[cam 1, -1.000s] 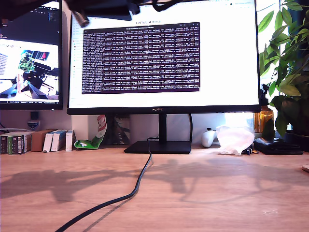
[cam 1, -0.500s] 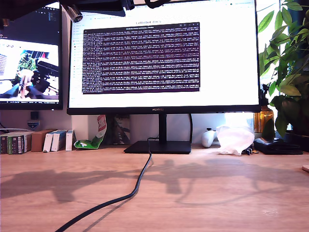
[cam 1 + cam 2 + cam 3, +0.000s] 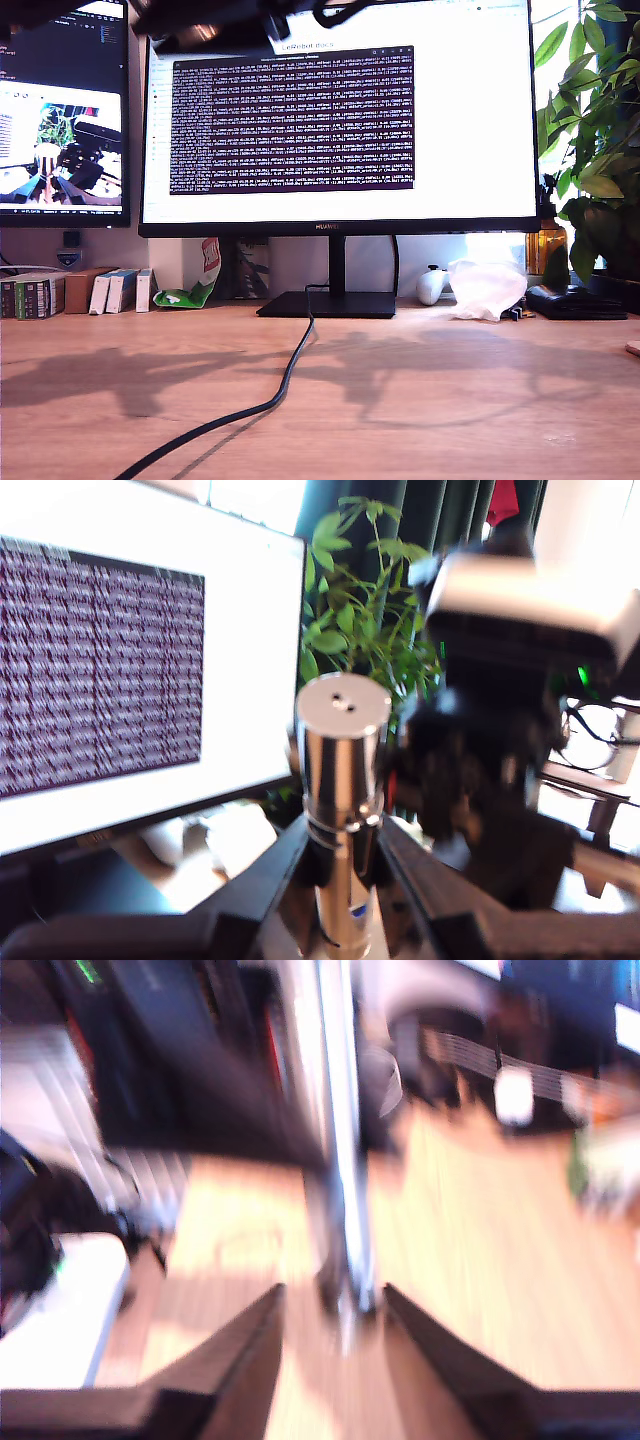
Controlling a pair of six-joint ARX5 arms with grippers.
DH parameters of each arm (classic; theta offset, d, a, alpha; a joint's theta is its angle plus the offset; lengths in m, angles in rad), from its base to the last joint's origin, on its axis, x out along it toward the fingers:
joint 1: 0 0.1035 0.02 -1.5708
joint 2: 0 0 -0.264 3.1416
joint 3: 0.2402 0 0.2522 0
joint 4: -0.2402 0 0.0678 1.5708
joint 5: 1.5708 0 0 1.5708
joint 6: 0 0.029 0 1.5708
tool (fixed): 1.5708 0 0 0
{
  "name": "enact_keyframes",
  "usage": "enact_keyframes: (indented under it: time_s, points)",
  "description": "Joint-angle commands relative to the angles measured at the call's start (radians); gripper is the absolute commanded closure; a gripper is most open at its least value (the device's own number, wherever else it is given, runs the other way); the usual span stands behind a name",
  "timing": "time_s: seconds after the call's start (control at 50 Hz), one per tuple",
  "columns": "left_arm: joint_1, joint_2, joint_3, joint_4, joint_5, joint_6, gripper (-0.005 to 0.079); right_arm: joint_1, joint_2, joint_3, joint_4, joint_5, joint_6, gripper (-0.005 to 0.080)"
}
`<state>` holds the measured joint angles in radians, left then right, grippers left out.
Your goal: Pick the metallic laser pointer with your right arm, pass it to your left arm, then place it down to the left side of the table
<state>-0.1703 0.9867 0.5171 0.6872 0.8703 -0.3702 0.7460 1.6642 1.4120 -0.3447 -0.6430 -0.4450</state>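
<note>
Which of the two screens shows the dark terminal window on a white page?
The large central monitor; the smaller screen at the exterior view's left shows camera footage instead.

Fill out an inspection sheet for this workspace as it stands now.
Surface: wood-grain table, bare in front.
Job's things: laser pointer held aloft, off the table.
Clutter: small boxes at the exterior view's left by the wall; crumpled white plastic and a white controller at its right.
Grippers: my first gripper, tool closed on the pointer; my second gripper, blurred, pointer between its fingers, grip unclear.
Cables: black cable running from the monitor stand across the table.
Surroundings: two lit monitors; plant at the exterior view's right.
</note>
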Motion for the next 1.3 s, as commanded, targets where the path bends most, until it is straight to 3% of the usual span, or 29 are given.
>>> enact_keyframes:
  time_s: [0.0, 0.1, 0.16, 0.3, 0.44, 0.8, 1.04, 1.28]
  points:
    - [-0.002, 0.008, 0.019, -0.027, 0.002, 0.035, 0.0765, -0.007, -0.001, 0.004, -0.022, 0.008, -0.002, 0.0448]
    - [-0.002, 0.008, 0.027, -0.125, 0.007, 0.108, 0.0765, -0.034, -0.001, 0.004, -0.095, 0.040, -0.002, 0.0452]
    - [-0.002, 0.008, 0.027, -0.194, 0.006, 0.157, 0.0765, -0.058, -0.001, 0.004, -0.153, 0.051, -0.005, 0.0499]
    - [-0.002, 0.008, 0.027, -0.372, -0.021, 0.323, 0.0765, -0.118, -0.003, 0.004, -0.267, 0.049, -0.068, 0.0777]
    - [-0.002, 0.008, 0.028, -0.537, -0.101, 0.513, 0.0766, -0.163, -0.037, 0.004, -0.277, 0.044, -0.082, 0.0765]
    - [-0.002, 0.010, 0.032, -0.931, -0.475, 0.889, 0.0766, -0.179, -0.234, 0.004, -0.178, 0.044, -0.074, 0.0765]
    - [-0.002, 0.126, 0.145, -1.150, -0.637, 1.033, 0.0766, -0.177, -0.297, 0.004, -0.193, 0.021, -0.074, 0.0765]
    - [-0.004, 0.297, 0.350, -1.337, -0.724, 1.109, 0.0766, -0.175, -0.308, 0.004, -0.207, -0.016, -0.075, 0.0765]
